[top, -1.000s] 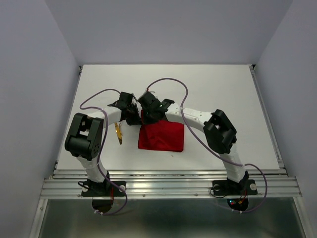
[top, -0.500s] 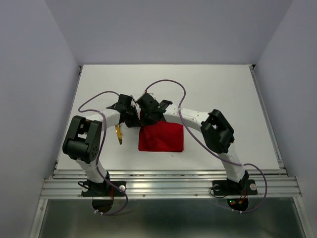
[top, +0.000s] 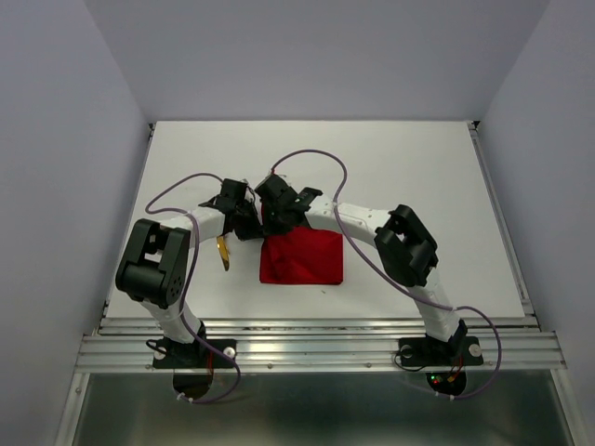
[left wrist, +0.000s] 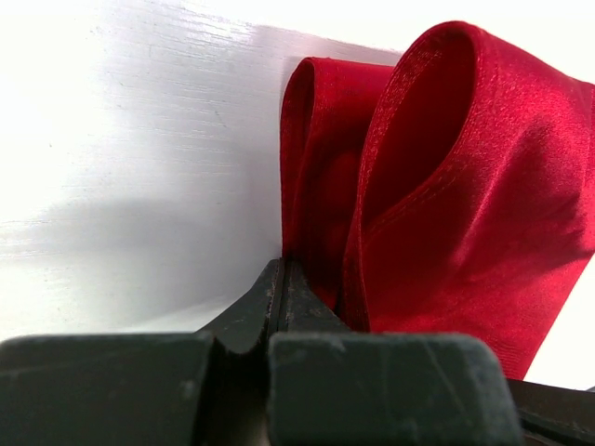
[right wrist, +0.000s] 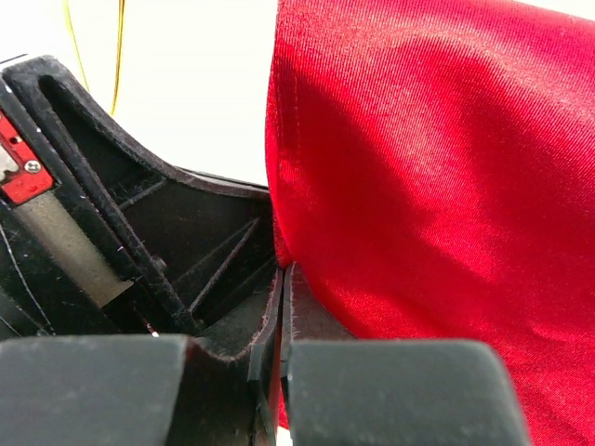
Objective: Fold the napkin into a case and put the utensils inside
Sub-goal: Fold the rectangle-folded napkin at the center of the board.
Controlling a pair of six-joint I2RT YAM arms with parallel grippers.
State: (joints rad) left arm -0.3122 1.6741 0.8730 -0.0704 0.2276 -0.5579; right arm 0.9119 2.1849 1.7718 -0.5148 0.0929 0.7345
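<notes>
Napkin (top: 302, 260), far edge clamped in closed left fingers (left wrist: 249, 321), closed right fingers (right wrist: 302, 325)

Plain bright red napkin (top: 302, 258), shiny gold knife (top: 221, 251), white worktop (top: 409, 158), white arms (top: 363, 221) with black joints, thin purple cables (top: 311, 155)
</notes>
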